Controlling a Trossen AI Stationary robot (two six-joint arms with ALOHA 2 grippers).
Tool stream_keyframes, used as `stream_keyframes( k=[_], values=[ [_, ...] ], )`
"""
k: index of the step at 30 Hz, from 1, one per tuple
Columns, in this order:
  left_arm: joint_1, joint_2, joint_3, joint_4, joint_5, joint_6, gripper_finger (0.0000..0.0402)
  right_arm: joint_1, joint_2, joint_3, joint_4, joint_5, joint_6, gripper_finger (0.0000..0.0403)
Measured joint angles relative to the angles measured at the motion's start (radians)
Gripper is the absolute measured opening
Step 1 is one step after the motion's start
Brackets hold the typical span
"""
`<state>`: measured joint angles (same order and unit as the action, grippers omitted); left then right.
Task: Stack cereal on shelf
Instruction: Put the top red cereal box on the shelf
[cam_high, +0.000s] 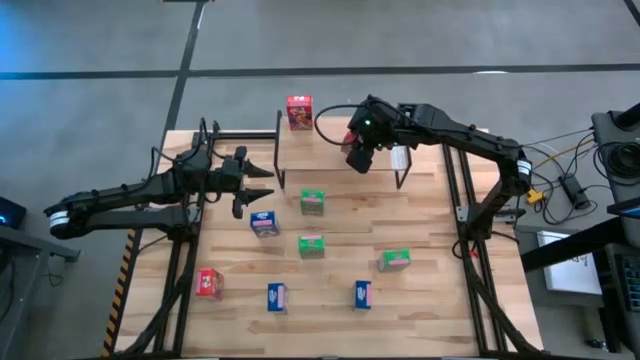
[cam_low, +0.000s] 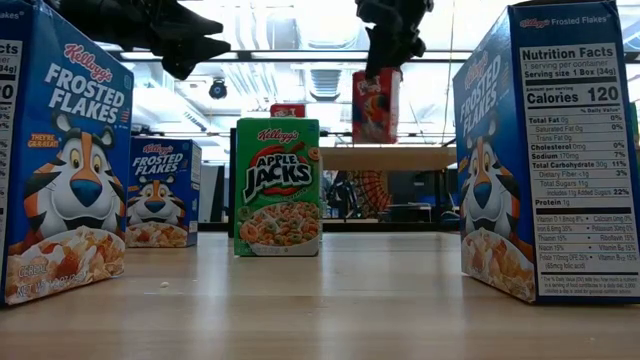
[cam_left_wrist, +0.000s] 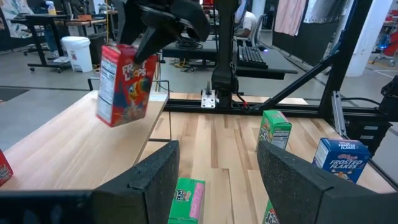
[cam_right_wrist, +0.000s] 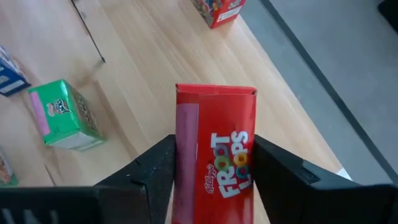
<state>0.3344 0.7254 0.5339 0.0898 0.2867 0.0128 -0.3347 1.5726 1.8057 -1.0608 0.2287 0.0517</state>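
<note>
One red cereal box (cam_right_wrist: 214, 152) is pinched in our right gripper (cam_high: 358, 152) above the shelf (cam_high: 335, 150), a second red box (cam_high: 299, 112) already stands there, and seven wait on the table (cam_high: 430, 300), our left gripper (cam_high: 252, 185) spread and empty.

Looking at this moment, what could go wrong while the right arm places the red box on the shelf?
1. The right tool holds the red Froot Loops box above the shelf, and the box hangs tilted in the left wrist view. If released like this, it may topple instead of standing.
2. Another red box already stands on the shelf's far end. A sideways drift could knock it off the edge.
</note>
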Motion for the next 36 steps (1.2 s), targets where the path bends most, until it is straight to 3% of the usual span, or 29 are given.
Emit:
stream_keyframes(
  k=[11, 25, 30, 36],
  values=[
    [0.0, 0.0, 0.0, 0.0, 0.0, -0.001, 0.0201, 0.0, 0.0, 0.001, 0.003, 0.009, 0.017, 0.021],
    [0.0, 0.0, 0.0, 0.0, 0.0, -0.001, 0.0201, 0.034, -0.007, 0.13, -0.035, 0.0, 0.055, 0.0209],
    [0.0, 0.0, 0.0, -0.001, 0.0, -0.001, 0.0201, 0.093, -0.019, 0.131, -0.073, 0.0, 0.072, 0.0186],
    [0.0, 0.0, 0.0, -0.002, 0.0, -0.001, 0.0201, 0.172, -0.062, 0.04, -0.113, 0.008, 0.123, 0.0122]
  ],
)
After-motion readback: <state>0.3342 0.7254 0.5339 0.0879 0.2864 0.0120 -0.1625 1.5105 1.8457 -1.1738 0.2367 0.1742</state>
